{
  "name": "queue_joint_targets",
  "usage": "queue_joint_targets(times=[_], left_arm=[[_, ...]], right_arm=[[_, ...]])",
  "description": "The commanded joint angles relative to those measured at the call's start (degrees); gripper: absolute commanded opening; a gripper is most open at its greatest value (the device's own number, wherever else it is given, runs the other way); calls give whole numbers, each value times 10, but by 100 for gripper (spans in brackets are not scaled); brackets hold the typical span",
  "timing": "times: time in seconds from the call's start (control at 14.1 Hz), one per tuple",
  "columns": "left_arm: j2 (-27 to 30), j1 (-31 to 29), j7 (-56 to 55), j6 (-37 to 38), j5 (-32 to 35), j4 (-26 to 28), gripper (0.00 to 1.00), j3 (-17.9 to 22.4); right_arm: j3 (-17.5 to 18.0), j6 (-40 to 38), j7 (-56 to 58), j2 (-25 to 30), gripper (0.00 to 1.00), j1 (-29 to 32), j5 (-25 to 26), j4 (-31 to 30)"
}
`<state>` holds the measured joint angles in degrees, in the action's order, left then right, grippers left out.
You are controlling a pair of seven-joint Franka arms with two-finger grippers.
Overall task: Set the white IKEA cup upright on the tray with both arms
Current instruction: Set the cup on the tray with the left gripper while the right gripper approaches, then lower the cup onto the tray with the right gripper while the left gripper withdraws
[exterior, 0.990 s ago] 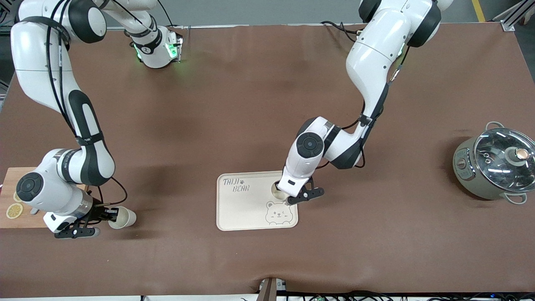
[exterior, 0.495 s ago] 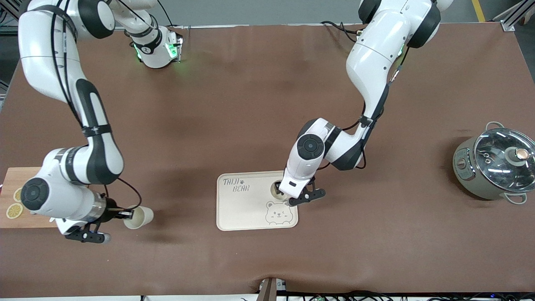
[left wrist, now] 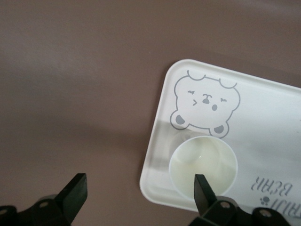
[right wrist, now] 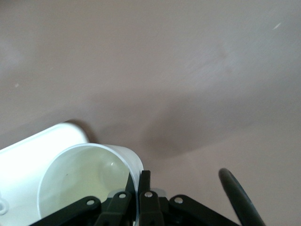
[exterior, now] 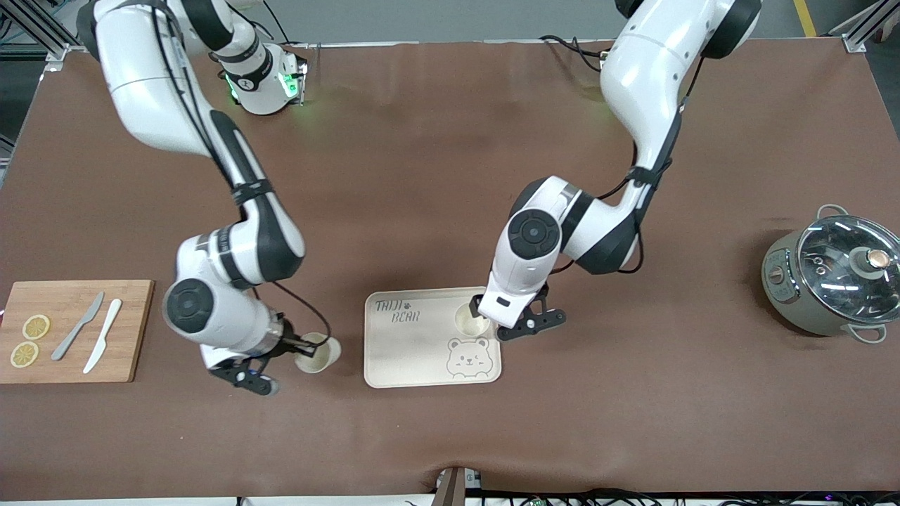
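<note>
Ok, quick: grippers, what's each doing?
Left gripper: open, over the tray edge by the cup on it.
Right gripper: shut on the second cup's rim.

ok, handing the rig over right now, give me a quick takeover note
Right gripper: jaws shut on the rim of a white cup, in the air over the table beside the tray, toward the right arm's end.
Left gripper: jaws open, above the second cup, not gripping it.
Done: second cup stands upright on the tray, above the bear drawing.
Left: carry the held cup over the tray, set it upright, release, and move both arms away.
</note>
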<state>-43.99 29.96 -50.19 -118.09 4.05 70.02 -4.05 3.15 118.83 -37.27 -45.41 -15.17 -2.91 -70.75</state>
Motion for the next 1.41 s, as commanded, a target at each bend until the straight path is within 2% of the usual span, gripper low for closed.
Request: queue_joint_targets(times=[0.0, 0.49, 0.71, 0.92, 1.34], left_arm=[[45, -31, 64, 40, -3, 14, 100, 3], [94, -106, 193, 104, -4, 20, 100, 2], [128, -152, 257, 149, -5, 30, 100, 1], [159, -191, 315, 185, -8, 40, 100, 0], [245, -245, 384, 205, -8, 114, 100, 0]], right_arm=[[-6, -1, -54, -3, 0, -23, 5, 10], [-9, 53, -121, -20, 0, -68, 13, 4], [-10, 65, -161, -34, 0, -80, 55, 4], [-10, 83, -170, -45, 0, -88, 62, 4], [-10, 96, -173, -53, 0, -96, 68, 3]])
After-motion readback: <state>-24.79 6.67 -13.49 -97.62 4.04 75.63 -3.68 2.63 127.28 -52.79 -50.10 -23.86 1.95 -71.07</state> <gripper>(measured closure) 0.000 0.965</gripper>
